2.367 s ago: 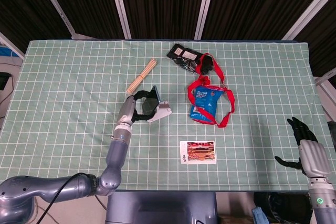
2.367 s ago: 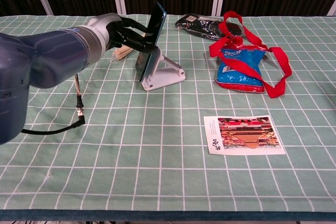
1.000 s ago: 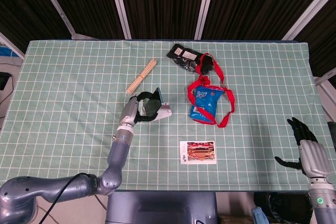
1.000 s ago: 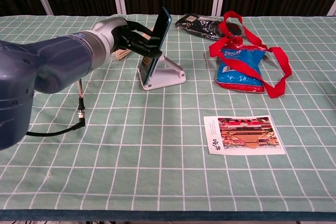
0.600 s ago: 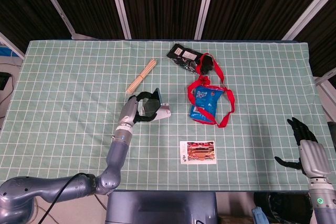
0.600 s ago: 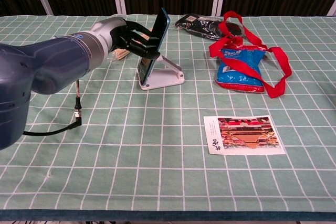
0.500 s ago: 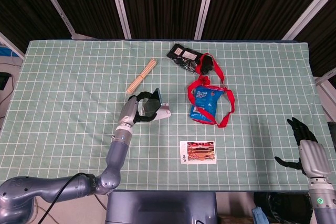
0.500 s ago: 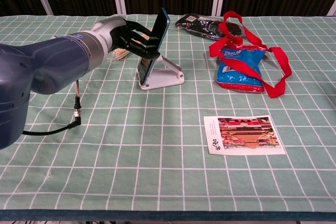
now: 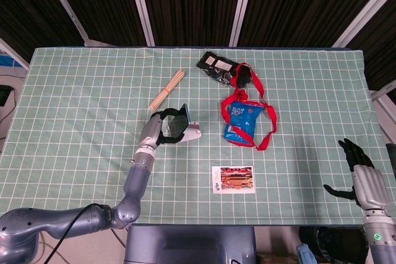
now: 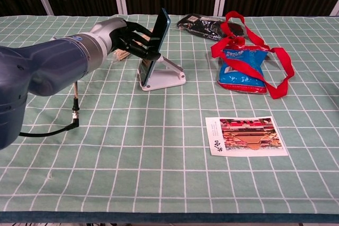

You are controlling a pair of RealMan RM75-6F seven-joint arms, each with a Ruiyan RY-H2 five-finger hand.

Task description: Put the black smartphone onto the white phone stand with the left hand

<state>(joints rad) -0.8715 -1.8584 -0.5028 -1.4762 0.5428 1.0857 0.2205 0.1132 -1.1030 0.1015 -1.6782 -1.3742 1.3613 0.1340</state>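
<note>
The black smartphone [image 10: 157,45] stands on its edge, nearly upright, with its lower end in the lip of the white phone stand [image 10: 166,77] and its back leaning on the stand. My left hand [image 10: 128,37] reaches in from the left and its fingers [image 10: 144,41] grip the phone's upper half. In the head view the phone [image 9: 179,122] shows as a dark slab over the stand [image 9: 193,132], with the left hand [image 9: 157,129] just left of it. My right hand [image 9: 357,169] hangs off the table's right side, fingers apart and holding nothing.
A bundle of wooden sticks [image 9: 167,88] lies behind the left hand. A black packet [image 9: 216,65] and a blue snack bag [image 9: 242,122] looped by a red strap [image 10: 275,69] lie right of the stand. A printed card [image 9: 233,179] lies near the front edge.
The left hand has lowered the phone onto the stand and tipped it back against it; the stand slid slightly left. Over the last half second almost nothing moved. The right hand stayed still.
</note>
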